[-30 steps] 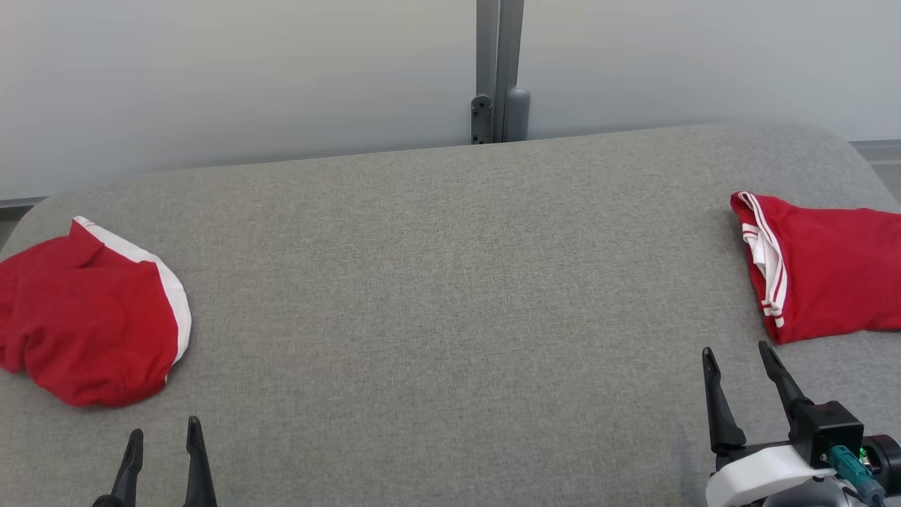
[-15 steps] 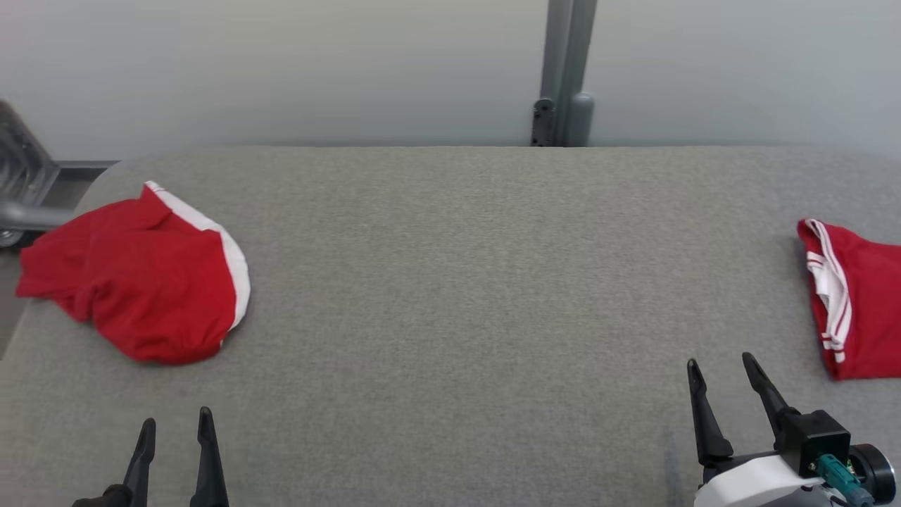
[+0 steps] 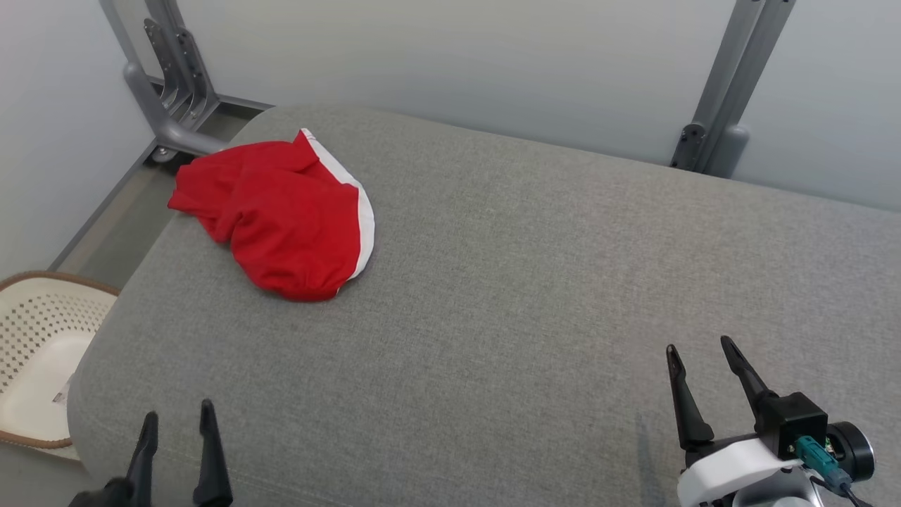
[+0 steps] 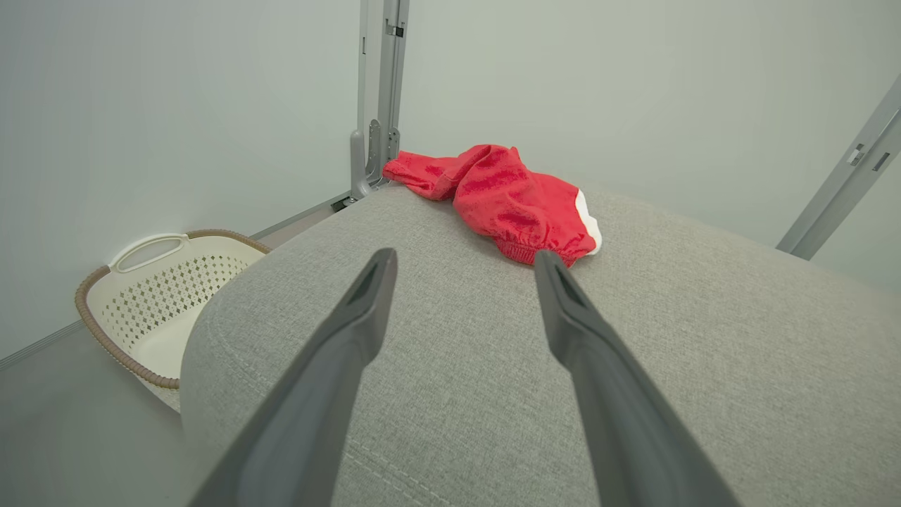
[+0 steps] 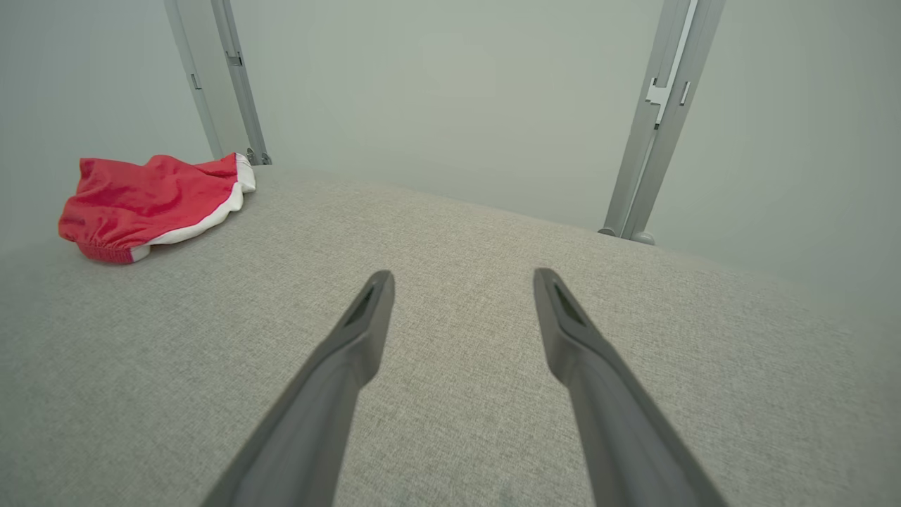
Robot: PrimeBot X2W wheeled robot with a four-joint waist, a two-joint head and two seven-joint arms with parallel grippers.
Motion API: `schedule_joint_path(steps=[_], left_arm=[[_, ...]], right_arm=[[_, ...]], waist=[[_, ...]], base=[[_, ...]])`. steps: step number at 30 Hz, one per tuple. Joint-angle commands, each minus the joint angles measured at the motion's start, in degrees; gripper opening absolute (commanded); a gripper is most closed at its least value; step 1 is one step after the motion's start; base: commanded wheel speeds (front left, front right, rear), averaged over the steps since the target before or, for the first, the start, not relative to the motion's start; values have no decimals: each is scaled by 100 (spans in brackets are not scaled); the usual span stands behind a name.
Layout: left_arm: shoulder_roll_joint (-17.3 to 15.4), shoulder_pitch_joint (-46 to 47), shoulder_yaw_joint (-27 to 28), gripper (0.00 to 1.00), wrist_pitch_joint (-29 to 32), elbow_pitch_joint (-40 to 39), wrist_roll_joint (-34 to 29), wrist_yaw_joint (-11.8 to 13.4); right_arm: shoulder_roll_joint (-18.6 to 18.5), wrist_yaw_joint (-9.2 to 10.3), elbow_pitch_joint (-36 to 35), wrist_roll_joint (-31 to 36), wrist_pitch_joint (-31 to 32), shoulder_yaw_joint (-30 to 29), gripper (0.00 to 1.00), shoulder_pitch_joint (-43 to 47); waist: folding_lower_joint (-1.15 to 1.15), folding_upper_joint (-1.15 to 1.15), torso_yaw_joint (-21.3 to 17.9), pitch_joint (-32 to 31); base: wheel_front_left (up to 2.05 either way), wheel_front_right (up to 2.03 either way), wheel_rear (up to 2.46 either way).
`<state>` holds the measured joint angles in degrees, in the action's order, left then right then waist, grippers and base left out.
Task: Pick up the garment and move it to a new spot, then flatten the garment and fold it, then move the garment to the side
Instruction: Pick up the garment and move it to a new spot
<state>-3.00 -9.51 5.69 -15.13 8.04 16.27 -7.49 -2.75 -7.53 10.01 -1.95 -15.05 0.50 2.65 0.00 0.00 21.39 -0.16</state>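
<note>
Garment: red garment (image 3: 278, 218) with a white band down one side, all bunched up. It's lying on the grey cushion (image 3: 528, 282), up at the cushion's far left corner. One red end flops toward the cushion's left edge, and the gathered elastic hem faces the cushion's near side.

Left gripper: the left gripper (image 3: 178, 410) hangs at the cushion's near left corner. The fingers are spread wide with nothing between them, so it's totally released. It's well apart from the garment, with a good stretch of bare cushion in between. In the left wrist view the garment sits just past the fingertips.

Right gripper: the right gripper (image 3: 698, 345) is over the cushion's near right part. Same deal here, jaws spread and empty, with only plain grey fabric under them. It's on the other side of the cushion from the garment.

Basket: a cream basket (image 3: 42, 338) with holes in its walls and a brown rim. It's on the floor (image 3: 112, 232) right beside the cushion's left end, toward the near corner.

Metalwork: a grey post (image 3: 732, 84) stands behind the cushion's far edge, toward its right. A grey bracket (image 3: 165, 91) stands behind the cushion's far left corner, just beyond the garment.

Wall: a plain pale wall (image 3: 493, 56) runs behind the cushion's far edge.
</note>
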Motion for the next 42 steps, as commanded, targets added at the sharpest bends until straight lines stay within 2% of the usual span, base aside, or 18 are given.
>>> schedule_joint_path(steps=[1, 4, 7, 13, 17, 19, 23, 26, 27, 28, 34, 42], left_arm=[[8, 303, -104, 100, 2, -8, 28, 3], [-156, 870, -419, 100, 1, 206, 296, 2], [-519, 1706, -971, 100, 13, 644, 691, 2], [-1125, 3712, -1992, 100, 847, 1835, 1850, 1], [-1270, 4708, -2273, 100, 1357, 2796, 2635, 0], [-1401, 5049, -2321, 100, 1490, 3274, 2834, 1], [-1455, 5416, -2301, 100, 1552, 4274, 3139, 1], [-1442, 5513, -2384, 100, 1685, 4703, 3347, 1], [-1459, 5491, -2433, 16, 1727, 4802, 3419, 0], [-1462, 5464, -2469, 0, 1732, 4910, 3468, 0], [-1519, 5583, -2761, 0, 1477, 4858, 3520, -12], [-1865, 5463, -3489, 0, 1107, 3416, 3516, 1]], right_arm=[[-27, 8, 7, 97, -17, -7, 100, -134], [-27, 8, -53, 285, -17, -57, 100, -375], [-28, 8, -126, 552, -18, -91, 100, -669], [-79, 8, -282, 909, -18, -85, 100, -1373], [-79, 8, -270, 1081, -18, 169, 100, -1885], [-74, 8, -280, 1114, -18, 298, 100, -2049], [-42, 8, -341, 1053, -18, 500, 100, -2225], [-32, 8, -393, 990, -17, 486, 100, -2181], [-25, 8, -398, 974, -18, 475, 100, -2145], [-23, 8, -392, 967, -18, 458, 100, -2101], [-15, 8, -343, 816, -18, 372, 100, -1884], [-16, 8, -239, 329, -18, 500, 100, -1487]], waist=[[0, 0, 72, 363], [0, 0, -16, 857], [0, 0, -105, 1438], [0, 0, -303, 2535], [0, 0, -565, 3034], [0, 0, -690, 3182], [0, 0, -905, 3300], [0, 0, -986, 3249], [0, 0, -998, 3211], [0, 0, -1002, 3167], [0, 0, -928, 2753], [0, 0, -1084, 1887]], base=[[0, 0, 0], [0, 0, 0], [0, 0, 0], [0, 0, 0], [0, 0, 0], [0, 0, 0], [0, 0, 0], [0, 0, 0], [0, 0, 0], [0, 0, 0], [0, 0, 0], [0, 0, 0]])
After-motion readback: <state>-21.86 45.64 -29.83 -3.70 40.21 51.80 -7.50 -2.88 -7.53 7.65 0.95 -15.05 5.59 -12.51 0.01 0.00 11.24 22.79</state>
